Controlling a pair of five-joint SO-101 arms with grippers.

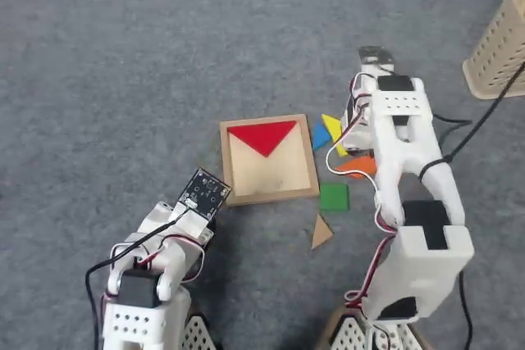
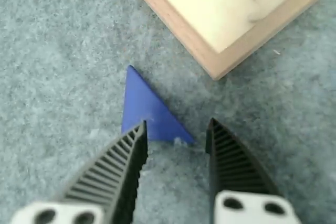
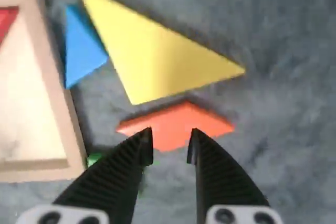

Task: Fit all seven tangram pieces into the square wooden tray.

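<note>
Nearest the arm bases, the tan triangle [image 1: 320, 231] lies flat on the grey felt surface [image 1: 107, 79]. It sits near and right of the square wooden tray [image 1: 226, 161], apart from every other piece.

The left gripper [image 2: 176, 132] sits just off the tray's near-left corner, pointing down at the felt. Its jaws stand open. The dark blue triangle [image 2: 147, 109] lies flat just beyond the fingertips, with its near edge level with the gap between them. Contact with either finger cannot be determined. The triangle is close to the tray corner but does not touch it.

The green square [image 1: 334, 196] lies flat just right of the tray's near-right corner.

The tray holds one piece, the red triangle [image 1: 262, 135]. Its long edge runs along the far rim and its apex points toward the tray centre.

The right gripper [image 3: 169, 140] is positioned right of the tray, over the orange piece [image 1: 358, 167]. Its jaws are parted by a narrow gap, with the fingertips at the near edge of the piece. The piece lies flat on the felt and is not clamped.

Just beyond the orange piece lies the yellow triangle [image 1: 332, 130]. The light blue triangle [image 1: 320, 137] lies between the yellow triangle and the tray's right rim, just beside both.

A perforated wooden stand [image 1: 496, 38] occupies the far right edge, well apart from the pieces.
</note>
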